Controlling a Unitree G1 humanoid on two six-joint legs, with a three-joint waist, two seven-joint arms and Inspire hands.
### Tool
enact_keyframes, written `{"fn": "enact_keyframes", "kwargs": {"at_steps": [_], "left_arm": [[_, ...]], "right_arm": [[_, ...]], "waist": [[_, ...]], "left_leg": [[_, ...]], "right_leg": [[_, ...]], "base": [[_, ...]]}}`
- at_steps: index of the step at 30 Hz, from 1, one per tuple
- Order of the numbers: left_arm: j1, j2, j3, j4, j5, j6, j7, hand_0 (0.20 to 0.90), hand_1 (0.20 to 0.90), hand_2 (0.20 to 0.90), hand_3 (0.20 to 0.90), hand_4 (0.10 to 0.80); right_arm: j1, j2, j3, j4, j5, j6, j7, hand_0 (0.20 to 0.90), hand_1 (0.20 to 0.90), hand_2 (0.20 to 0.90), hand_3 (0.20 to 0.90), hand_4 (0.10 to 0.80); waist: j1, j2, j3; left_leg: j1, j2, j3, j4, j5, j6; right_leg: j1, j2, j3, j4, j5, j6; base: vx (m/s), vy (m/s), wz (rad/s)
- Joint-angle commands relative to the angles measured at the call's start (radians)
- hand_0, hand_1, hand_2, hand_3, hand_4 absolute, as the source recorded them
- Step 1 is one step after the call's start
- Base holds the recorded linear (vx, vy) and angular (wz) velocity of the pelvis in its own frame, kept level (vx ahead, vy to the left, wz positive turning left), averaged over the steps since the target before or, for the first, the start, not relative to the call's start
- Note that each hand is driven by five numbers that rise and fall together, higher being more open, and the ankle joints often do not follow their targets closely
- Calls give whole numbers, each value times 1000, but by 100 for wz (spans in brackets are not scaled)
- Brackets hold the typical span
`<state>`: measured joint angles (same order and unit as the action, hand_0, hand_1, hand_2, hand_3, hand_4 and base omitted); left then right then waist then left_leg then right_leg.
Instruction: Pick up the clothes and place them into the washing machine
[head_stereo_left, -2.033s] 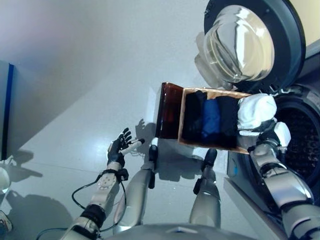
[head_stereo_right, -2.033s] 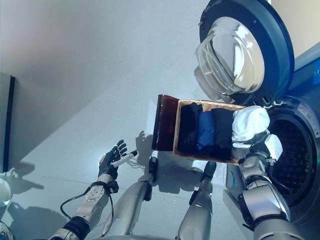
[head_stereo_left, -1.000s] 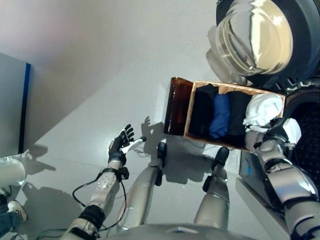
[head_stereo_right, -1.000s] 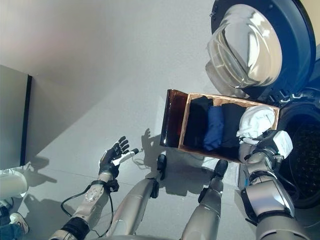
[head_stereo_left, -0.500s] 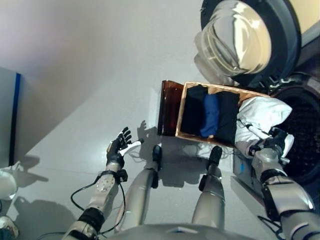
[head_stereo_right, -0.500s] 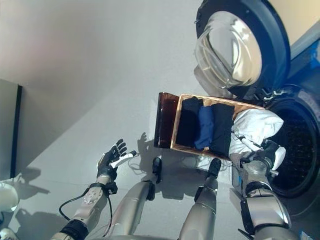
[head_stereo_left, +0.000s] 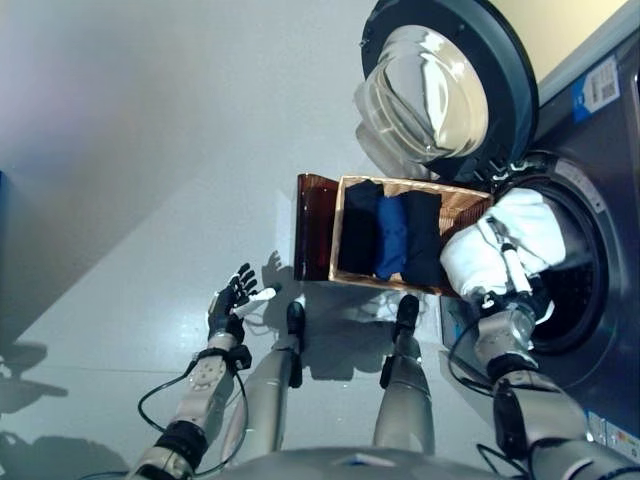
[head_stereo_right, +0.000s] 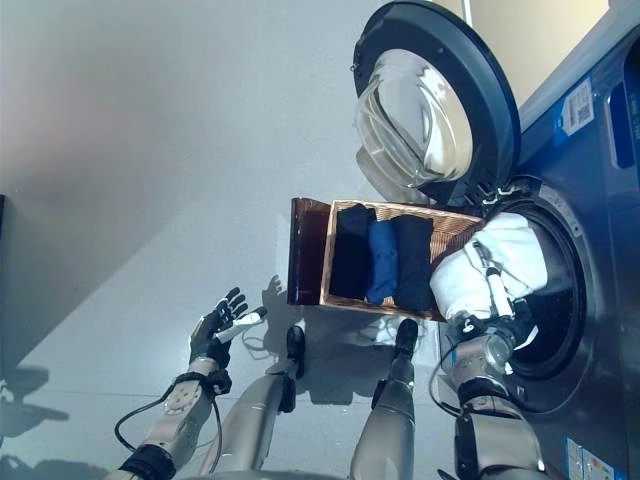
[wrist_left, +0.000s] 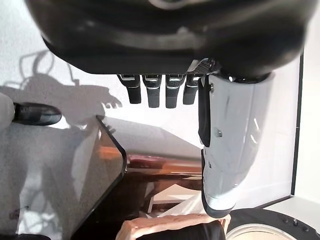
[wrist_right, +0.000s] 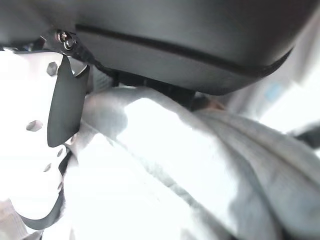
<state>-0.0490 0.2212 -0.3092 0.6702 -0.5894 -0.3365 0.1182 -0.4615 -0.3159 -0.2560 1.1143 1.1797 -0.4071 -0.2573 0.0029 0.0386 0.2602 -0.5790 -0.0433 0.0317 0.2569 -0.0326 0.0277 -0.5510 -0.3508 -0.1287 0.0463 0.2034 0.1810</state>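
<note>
A bundled white garment (head_stereo_left: 497, 248) hangs in front of the washing machine's drum opening (head_stereo_left: 583, 290), over the basket's right end. My right hand (head_stereo_left: 512, 304) is shut on it from below; in the right wrist view the white cloth (wrist_right: 165, 165) fills the picture under the dark palm (wrist_right: 66, 105). The wicker basket (head_stereo_left: 466, 206) on the floor holds folded black clothes (head_stereo_left: 357, 240), a blue piece (head_stereo_left: 391, 238) and another black piece (head_stereo_left: 424, 240). My left hand (head_stereo_left: 231, 302) hovers open over the floor at the left, holding nothing, with straight fingers (wrist_left: 156, 91).
The round glass door (head_stereo_left: 435, 85) of the dark washing machine stands swung open above the basket. A dark brown panel (head_stereo_left: 314, 226) stands against the basket's left side. Pale grey floor spreads to the left.
My right hand has lifted the white garment out of the basket's right end and carried it up to the drum opening. The camera has turned right. The left hand has stayed put.
</note>
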Motion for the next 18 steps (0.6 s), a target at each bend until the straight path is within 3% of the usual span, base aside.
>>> {"fn": "enact_keyframes", "kwargs": {"at_steps": [1,8,18], "left_arm": [[22,13,50,-34,-41,-57,-18,900,900,900,900,800],[27,12,53,-74,-61,-65,-40,900,900,900,900,800],[78,34,48,-145,-38,-68,-67,900,900,900,900,800]], "right_arm": [[-42,-32,-61,-71,230,-152,117,200,200,200,200,300],[-83,-21,-56,-34,297,-164,150,200,200,200,200,300],[-161,-82,-39,18,290,-169,141,200,200,200,200,300]], "waist": [[10,11,-8],[12,35,20],[33,52,20]], "left_leg": [[10,68,-62,-6,-9,-96],[-101,79,-66,199,-85,-95],[-182,89,-73,331,-138,-95]], "right_leg": [[54,-40,22,145,-84,-3],[-60,-26,63,349,-189,-35],[-164,-16,85,517,-261,-53]], "base": [[0,0,0],[-31,4,-3],[5,-18,1]]}}
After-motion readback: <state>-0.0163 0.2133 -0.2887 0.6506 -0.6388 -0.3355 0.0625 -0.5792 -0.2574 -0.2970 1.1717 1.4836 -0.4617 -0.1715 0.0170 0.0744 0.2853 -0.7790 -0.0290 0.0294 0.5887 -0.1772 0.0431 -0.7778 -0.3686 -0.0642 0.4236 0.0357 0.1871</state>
